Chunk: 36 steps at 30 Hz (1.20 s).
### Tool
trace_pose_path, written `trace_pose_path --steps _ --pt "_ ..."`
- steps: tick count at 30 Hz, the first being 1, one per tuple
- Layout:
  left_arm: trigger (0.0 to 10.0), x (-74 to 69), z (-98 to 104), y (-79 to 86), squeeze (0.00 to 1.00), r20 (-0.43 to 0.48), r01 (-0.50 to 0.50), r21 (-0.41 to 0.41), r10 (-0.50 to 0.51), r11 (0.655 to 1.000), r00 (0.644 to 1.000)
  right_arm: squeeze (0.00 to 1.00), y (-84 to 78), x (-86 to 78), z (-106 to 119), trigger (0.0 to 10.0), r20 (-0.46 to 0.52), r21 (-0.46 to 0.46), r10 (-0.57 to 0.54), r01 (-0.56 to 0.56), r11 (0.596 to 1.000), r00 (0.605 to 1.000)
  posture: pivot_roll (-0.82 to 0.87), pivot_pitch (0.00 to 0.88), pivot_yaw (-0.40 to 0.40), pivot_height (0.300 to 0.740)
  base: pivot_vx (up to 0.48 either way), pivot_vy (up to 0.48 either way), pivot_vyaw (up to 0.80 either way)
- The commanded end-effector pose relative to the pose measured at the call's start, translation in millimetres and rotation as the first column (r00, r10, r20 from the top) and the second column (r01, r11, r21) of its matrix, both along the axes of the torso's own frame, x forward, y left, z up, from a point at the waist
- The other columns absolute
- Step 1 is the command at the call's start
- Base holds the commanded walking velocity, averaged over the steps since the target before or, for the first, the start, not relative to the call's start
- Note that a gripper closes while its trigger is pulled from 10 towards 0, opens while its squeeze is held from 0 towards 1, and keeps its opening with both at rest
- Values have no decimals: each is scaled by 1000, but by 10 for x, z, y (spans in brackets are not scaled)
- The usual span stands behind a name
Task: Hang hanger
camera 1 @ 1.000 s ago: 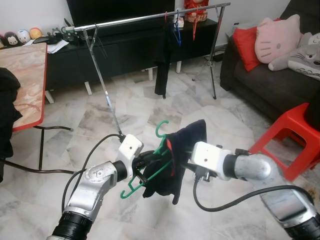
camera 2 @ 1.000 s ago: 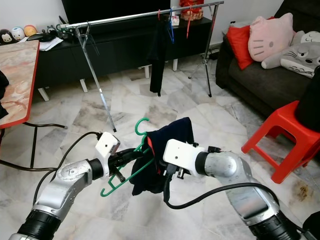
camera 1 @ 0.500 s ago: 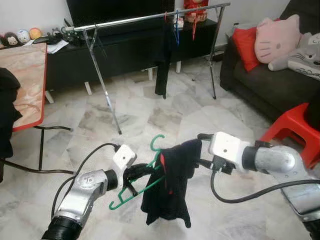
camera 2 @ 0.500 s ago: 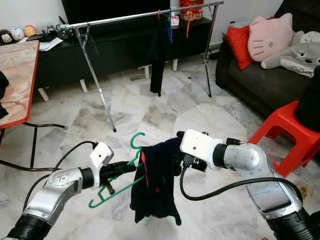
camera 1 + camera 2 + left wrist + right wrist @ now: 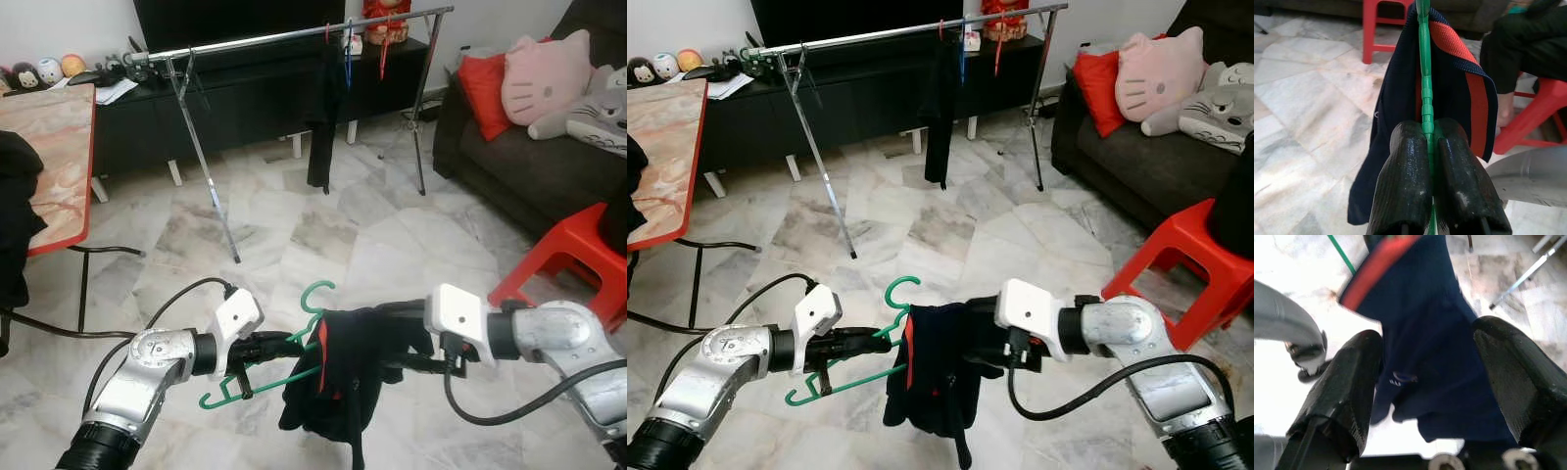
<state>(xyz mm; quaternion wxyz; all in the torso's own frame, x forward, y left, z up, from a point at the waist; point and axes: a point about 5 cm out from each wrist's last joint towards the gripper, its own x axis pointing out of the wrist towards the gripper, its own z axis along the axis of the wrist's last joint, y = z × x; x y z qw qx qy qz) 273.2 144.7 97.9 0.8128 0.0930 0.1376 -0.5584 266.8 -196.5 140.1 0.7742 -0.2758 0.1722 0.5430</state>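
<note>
Two silver arms are reaching forward over the marble floor (image 5: 294, 235), well short of the metal clothes rail (image 5: 284, 35) that is standing in front of the dark TV cabinet (image 5: 245, 98). A black garment (image 5: 318, 127) and several hangers are already hanging on that rail. A dark sofa (image 5: 529, 166) with a pink cushion (image 5: 544, 78) is sitting on the right, with a red stool (image 5: 563, 259) in front of it. A navy garment with a red stripe (image 5: 343, 382) is draping over the green hanger (image 5: 284, 367), which is being held in the air between the two arms, hook pointing upward. The left end effector (image 5: 1430, 161) is clenching the green hanger bar between its two black fingers. The right end effector (image 5: 1435, 382) is standing released, its fingers spread on either side of the navy cloth.
</note>
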Motion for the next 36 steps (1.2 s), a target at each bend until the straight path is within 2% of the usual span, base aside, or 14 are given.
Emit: trace_pose_path --steps 1,4,9,11,12,17,20,22,24,29,31,36 --pt "10000 -23 95 -19 0 34 47 -26 -46 999 998 0 -64 51 68 10000 33 -16 -14 15 1000 999 -76 0 1 740 0 0 0" --pt "10000 -38 87 -8 0 23 59 -20 -59 998 998 0 -107 89 124 10000 39 0 -30 30 1000 999 -76 0 2 740 0 0 0" --pt "10000 -56 98 -8 0 18 78 -18 -77 997 997 0 -173 113 94 10000 37 -11 -37 38 999 999 -78 0 3 740 0 0 0" --pt "10000 -70 105 -11 0 13 93 -17 -93 995 996 0 -188 155 85 10000 45 13 -62 61 998 997 -78 0 3 740 0 0 0" --pt "10000 -87 92 -12 0 -2 108 -7 -108 994 994 0 -175 187 85 10000 31 67 -80 78 995 996 -78 0 3 740 0 0 0" --pt "10000 -123 70 -28 0 -26 140 -1 -140 990 990 0 -142 186 7 10000 -14 77 -58 59 995 998 -77 2 2 740 0 0 0" --pt "10000 -149 83 -31 0 -39 160 -3 -160 987 986 0 -140 247 -50 10000 -35 126 -95 99 987 995 -74 0 0 740 0 0 0" --pt "10000 -154 85 -33 0 -42 163 -2 -163 987 986 0 -135 248 -45 10000 -43 149 -86 92 985 995 -73 0 -1 740 0 0 0" --pt "10000 -175 88 -31 0 -58 183 4 -183 983 981 0 -88 249 -25 10000 -77 219 -56 72 973 995 -70 0 -1 740 0 0 0" --pt "10000 -186 88 -25 0 -65 189 8 -188 982 980 0 -70 212 -33 10000 -117 266 -3 35 963 993 -69 0 -2 740 0 0 0" --pt "10000 -192 88 -23 0 -69 190 9 -189 982 979 0 -85 171 -15 10000 -157 326 32 22 945 987 -67 0 -2 740 0 0 0" --pt "10000 -203 84 -19 0 -76 194 9 -192 981 978 0 -133 124 -59 10000 -185 290 49 6 957 982 -69 0 -1 740 0 0 0"
